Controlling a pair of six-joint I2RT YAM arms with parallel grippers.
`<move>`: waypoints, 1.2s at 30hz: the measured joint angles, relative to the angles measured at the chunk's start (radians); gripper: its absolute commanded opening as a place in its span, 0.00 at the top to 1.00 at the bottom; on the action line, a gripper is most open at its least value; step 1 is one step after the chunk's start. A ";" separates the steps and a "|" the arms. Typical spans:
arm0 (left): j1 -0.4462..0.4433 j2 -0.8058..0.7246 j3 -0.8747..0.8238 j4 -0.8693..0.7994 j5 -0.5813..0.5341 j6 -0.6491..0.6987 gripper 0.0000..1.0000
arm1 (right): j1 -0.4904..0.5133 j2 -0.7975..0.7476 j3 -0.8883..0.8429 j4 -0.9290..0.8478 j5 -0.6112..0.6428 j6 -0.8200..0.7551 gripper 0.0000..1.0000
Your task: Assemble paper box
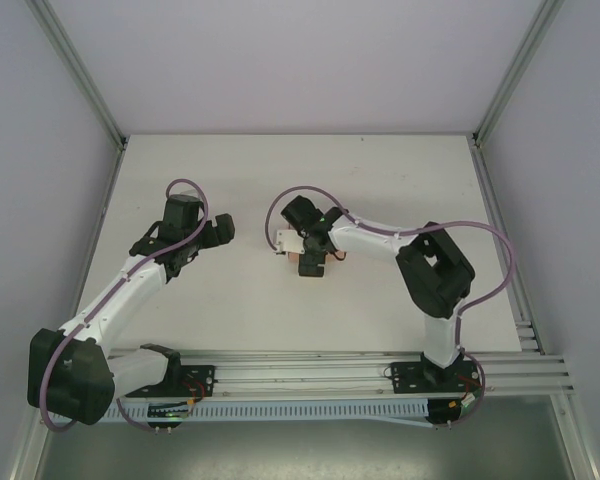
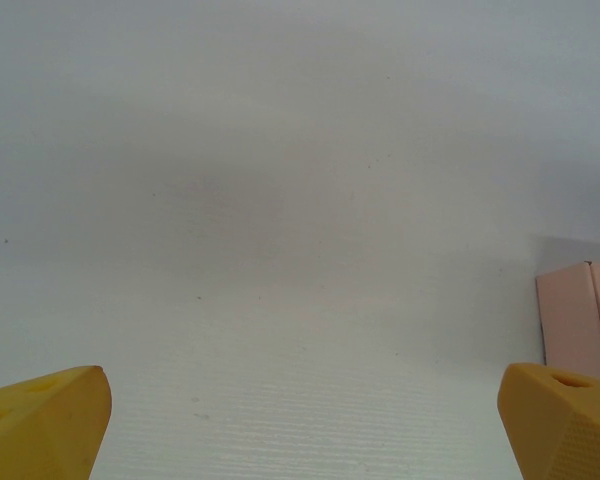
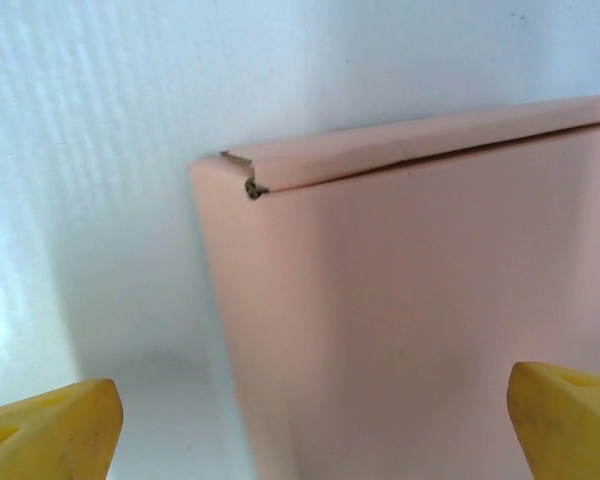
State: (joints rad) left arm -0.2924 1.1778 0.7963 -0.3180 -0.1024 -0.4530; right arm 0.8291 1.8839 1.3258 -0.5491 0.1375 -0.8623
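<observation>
Near the middle of the white counter [image 1: 380, 180], the small salmon-pink cardboard paper box [image 3: 410, 320] lies folded under the right claw [image 3: 310, 420], spread wide and gripping nothing, while the left claw [image 2: 300, 400], equally spread, hovers aside, likely leaving room.

paper box [image 1: 308, 265] mid table [image 1: 280, 170] | r claw [image 3: 315, 430] over paper box | l claw [image 1: 223, 231] left of it, apart

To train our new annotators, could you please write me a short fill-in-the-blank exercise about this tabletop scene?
1. The paper box is ___ in colour.
2. The claw above it belongs to the ___ arm.
3. The left claw stands ___, with nothing between its fingers.
4. The claws' fingertips are ___.
Missing words: pink; right; open; yellow.
</observation>
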 measured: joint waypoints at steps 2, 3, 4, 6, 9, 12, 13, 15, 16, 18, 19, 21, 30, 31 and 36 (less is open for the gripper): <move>0.000 0.000 0.000 0.001 0.000 0.000 0.02 | -0.002 -0.040 -0.002 -0.003 -0.016 0.014 0.01; 0.000 0.000 0.000 0.003 0.000 0.003 0.01 | -0.005 -0.075 -0.005 0.003 -0.026 0.029 0.01; 0.000 0.000 0.000 0.006 0.000 0.004 0.02 | -0.008 -0.105 -0.009 0.011 -0.032 0.038 0.01; 0.000 0.000 0.000 0.015 -0.001 0.008 0.02 | -0.023 -0.180 -0.024 0.043 -0.039 0.071 0.01; 0.000 0.000 -0.001 0.047 -0.031 0.026 0.02 | -0.082 -0.285 -0.059 0.127 -0.038 0.160 0.01; 0.010 0.000 -0.043 0.166 -0.089 0.079 0.02 | -0.214 -0.388 -0.146 0.267 -0.023 0.321 0.01; 0.018 0.001 -0.066 0.212 -0.108 0.101 0.02 | -0.263 -0.418 -0.186 0.315 -0.014 0.373 0.01; 0.047 0.016 -0.111 0.306 -0.140 0.148 0.02 | -0.389 -0.485 -0.299 0.424 0.007 0.497 0.01; 0.067 0.031 -0.130 0.351 -0.146 0.166 0.02 | -0.445 -0.513 -0.353 0.467 0.016 0.553 0.01; 0.111 0.077 -0.169 0.458 -0.163 0.210 0.01 | -0.567 -0.573 -0.483 0.554 0.018 0.666 0.01; 0.127 0.098 -0.191 0.512 -0.174 0.233 0.01 | -0.620 -0.599 -0.549 0.597 0.011 0.709 0.01; 0.148 0.135 -0.240 0.621 -0.195 0.283 0.01 | -0.694 -0.636 -0.668 0.682 -0.004 0.760 0.01; 0.215 0.291 -0.475 1.146 -0.140 0.461 0.01 | -0.800 -0.547 -0.979 1.071 -0.034 0.818 0.01; 0.236 0.298 -0.480 1.160 -0.113 0.462 0.01 | -0.811 -0.533 -0.982 1.096 -0.051 0.821 0.01; 0.309 0.331 -0.483 1.299 0.023 0.460 0.01 | -0.875 -0.373 -0.966 1.345 -0.154 0.858 0.01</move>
State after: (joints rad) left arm 0.0166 1.5089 0.3130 0.9810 -0.0792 0.0071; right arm -0.0463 1.5112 0.3603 0.7959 -0.0162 -0.0044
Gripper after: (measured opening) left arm 0.987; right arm 0.989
